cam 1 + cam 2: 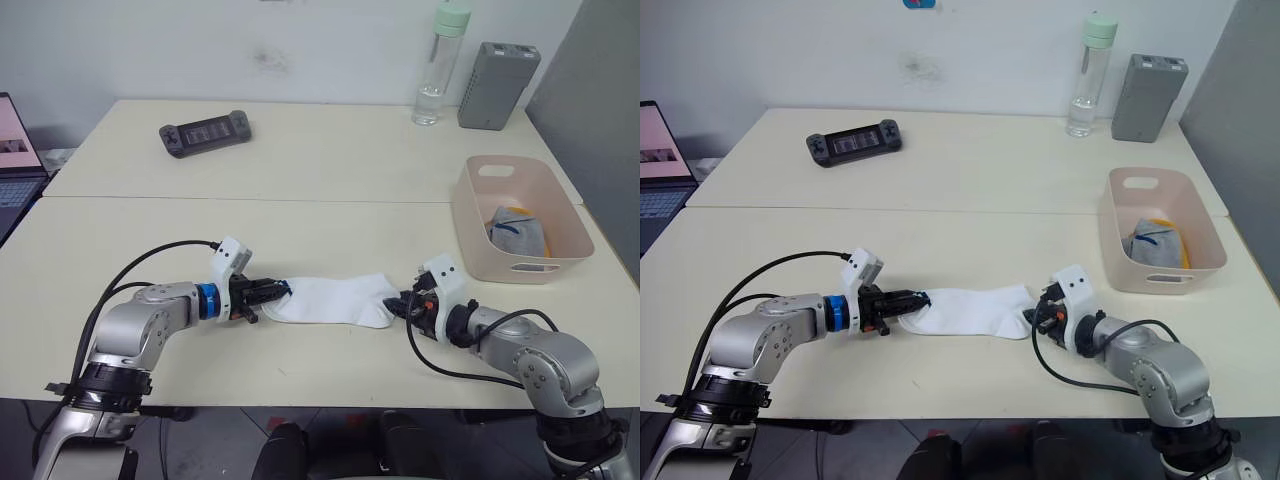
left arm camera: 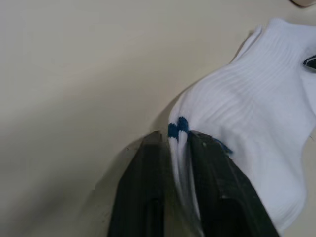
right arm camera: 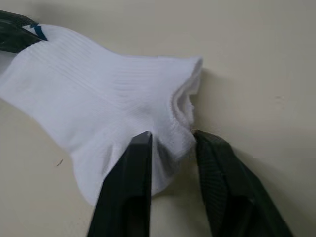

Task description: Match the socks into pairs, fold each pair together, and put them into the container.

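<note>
White socks [image 1: 330, 300] lie flat on the table near its front edge, stretched between my two grippers. My left gripper [image 1: 280, 292] is slightly open around the cuff end, where blue trim [image 2: 177, 128] shows between its fingers. My right gripper [image 1: 400, 305] is partly open around the opposite end, and the fabric [image 3: 170, 133] bunches between its black fingers. At the right stands the pale pink container [image 1: 470, 215], which holds folded grey and orange socks [image 1: 515, 232].
A black game controller [image 1: 205, 132] lies at the far left of the table. A clear bottle [image 1: 440, 65] and a grey box [image 1: 497, 72] stand at the far right, behind the container. A laptop [image 1: 15, 150] sits at the left edge.
</note>
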